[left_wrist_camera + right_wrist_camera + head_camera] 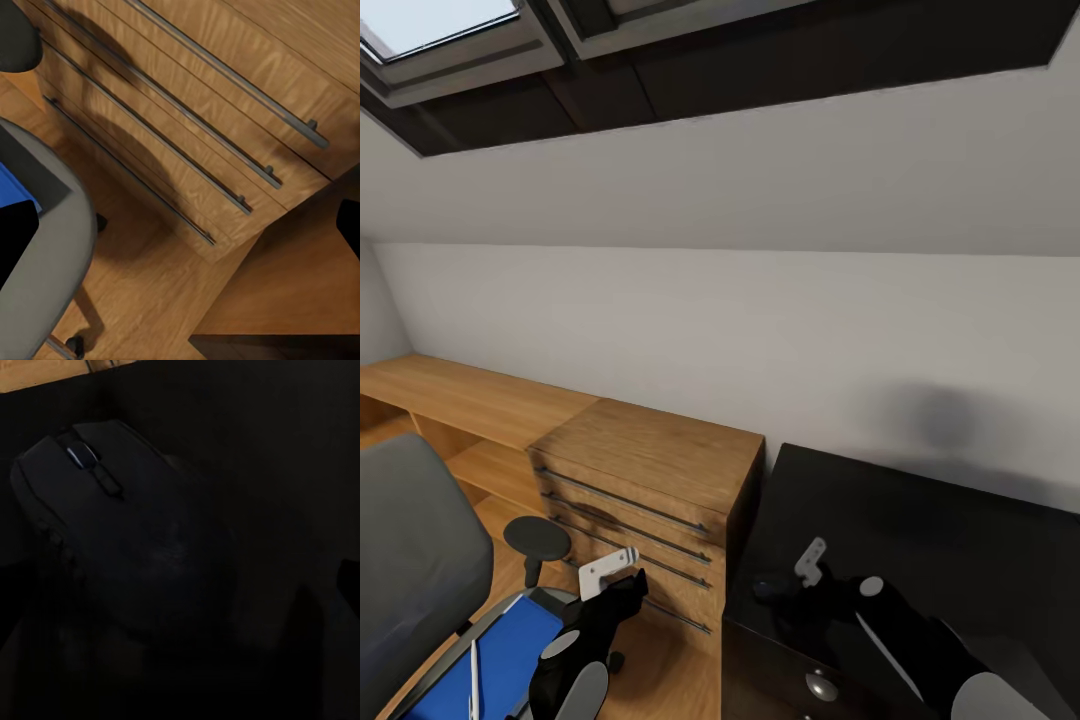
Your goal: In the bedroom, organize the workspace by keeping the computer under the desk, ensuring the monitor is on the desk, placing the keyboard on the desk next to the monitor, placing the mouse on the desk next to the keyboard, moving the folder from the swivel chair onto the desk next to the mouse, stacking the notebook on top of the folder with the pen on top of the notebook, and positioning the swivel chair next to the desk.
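1. The mouse (124, 529) lies on the black desk (920, 520), close under the right gripper (785, 585), at the lower middle of the head view.
2. In the right wrist view the mouse spreads over the left and centre; whether the right gripper's fingers are wide, narrow or touching it cannot be told.
3. The left gripper (622, 590) hangs at the lower left, in front of the wooden drawer chest (650, 480); its opening cannot be told.
4. The blue folder (510, 650) lies on the swivel chair (410, 560) seat, bottom left, with the white pen (474, 680) on it.
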Available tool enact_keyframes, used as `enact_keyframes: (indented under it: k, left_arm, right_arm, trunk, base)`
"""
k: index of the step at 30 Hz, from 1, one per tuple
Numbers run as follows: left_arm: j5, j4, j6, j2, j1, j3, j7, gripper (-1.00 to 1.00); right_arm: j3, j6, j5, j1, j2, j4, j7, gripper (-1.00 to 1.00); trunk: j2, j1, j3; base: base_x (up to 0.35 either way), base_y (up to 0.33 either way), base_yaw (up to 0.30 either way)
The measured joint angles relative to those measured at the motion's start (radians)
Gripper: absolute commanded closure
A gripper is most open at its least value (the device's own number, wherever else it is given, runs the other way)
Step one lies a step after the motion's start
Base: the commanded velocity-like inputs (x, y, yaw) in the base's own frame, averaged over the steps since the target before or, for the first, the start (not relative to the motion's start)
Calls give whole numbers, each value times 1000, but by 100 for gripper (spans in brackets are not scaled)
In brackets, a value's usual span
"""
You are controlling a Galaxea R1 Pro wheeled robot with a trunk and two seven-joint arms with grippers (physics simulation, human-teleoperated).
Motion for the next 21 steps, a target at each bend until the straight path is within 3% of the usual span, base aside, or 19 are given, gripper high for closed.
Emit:
enact_keyframes:
  k: [5,21]
  left_arm:
    - [0,0,0,0,0,0,0,-100]
    - [1,3,0,0,0,-1,0,-100]
  right_arm:
    - [31,-18,-1,0,0,0,1,-100]
    - [35,-20,-2,0,0,0,1,-100]
  trunk:
    - [0,0,0]
    - [0,0,0]
  base:
    - [0,0,0]
    - [0,0,0]
